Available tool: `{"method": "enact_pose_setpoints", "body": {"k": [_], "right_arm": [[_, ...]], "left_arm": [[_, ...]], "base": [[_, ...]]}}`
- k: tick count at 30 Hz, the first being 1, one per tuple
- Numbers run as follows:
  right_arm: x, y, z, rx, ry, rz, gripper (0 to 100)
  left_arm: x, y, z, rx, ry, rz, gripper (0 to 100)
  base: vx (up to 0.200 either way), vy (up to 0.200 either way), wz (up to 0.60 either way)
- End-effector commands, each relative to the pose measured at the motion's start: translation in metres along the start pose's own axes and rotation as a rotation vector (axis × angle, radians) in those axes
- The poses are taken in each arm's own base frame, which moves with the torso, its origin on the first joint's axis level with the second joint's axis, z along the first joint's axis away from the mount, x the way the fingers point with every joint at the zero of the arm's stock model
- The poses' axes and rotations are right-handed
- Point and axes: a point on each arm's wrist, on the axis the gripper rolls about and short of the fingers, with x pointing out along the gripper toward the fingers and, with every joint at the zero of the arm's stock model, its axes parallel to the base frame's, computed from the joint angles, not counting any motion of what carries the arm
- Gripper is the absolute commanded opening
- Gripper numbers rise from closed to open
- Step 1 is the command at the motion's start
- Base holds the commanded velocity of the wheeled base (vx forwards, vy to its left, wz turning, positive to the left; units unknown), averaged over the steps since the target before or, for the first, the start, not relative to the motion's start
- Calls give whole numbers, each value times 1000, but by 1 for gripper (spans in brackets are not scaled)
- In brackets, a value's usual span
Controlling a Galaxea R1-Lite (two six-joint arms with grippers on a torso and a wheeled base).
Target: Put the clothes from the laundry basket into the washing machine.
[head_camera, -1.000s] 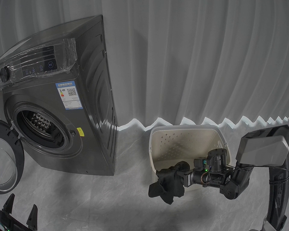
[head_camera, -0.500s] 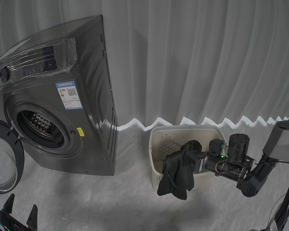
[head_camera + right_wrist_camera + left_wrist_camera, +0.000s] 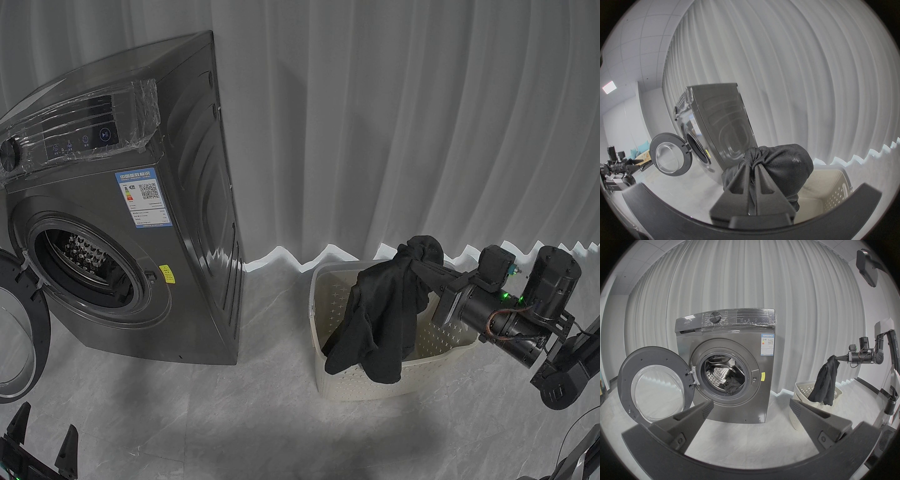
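Note:
My right gripper (image 3: 422, 263) is shut on a black garment (image 3: 381, 312), holding it above the white laundry basket (image 3: 350, 384); the cloth hangs down over the basket's near left rim. In the right wrist view the garment (image 3: 781, 164) bunches around the gripper (image 3: 753, 173). The grey washing machine (image 3: 125, 206) stands to the left with its round door (image 3: 19, 340) swung open. The left wrist view shows dark clothes (image 3: 731, 385) lying in the drum. My left gripper (image 3: 42, 437) hangs open low at the near left, holding nothing, its fingers (image 3: 690, 418) spread wide.
White curtains (image 3: 406, 125) run along the back wall behind the basket and machine. Pale tiled floor (image 3: 250, 412) lies open between the washing machine and the basket.
My right gripper has lifted the black garment up out of the basket, almost straight up. The left gripper has stayed put.

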Motion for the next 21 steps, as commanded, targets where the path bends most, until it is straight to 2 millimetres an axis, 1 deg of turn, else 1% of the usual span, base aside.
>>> {"method": "enact_pose_setpoints", "body": {"k": [1, 10, 19, 21], "right_arm": [[-8, 1, 16, -8, -62, -5, 0], [-19, 3, 29, -27, -108, -14, 0], [-23, 3, 36, -32, -132, -14, 0], [-24, 4, 37, -33, -137, -10, 0]], "left_arm": [[0, 0, -5, 0, 1, 1, 100], [0, 0, -5, -3, 0, 1, 100], [0, 0, -5, -5, 0, 1, 100], [0, 0, -5, -3, 1, 1, 100]], "base": [[0, 0, 0], [0, 0, 0], [-200, 0, 0], [0, 0, 0]]}}
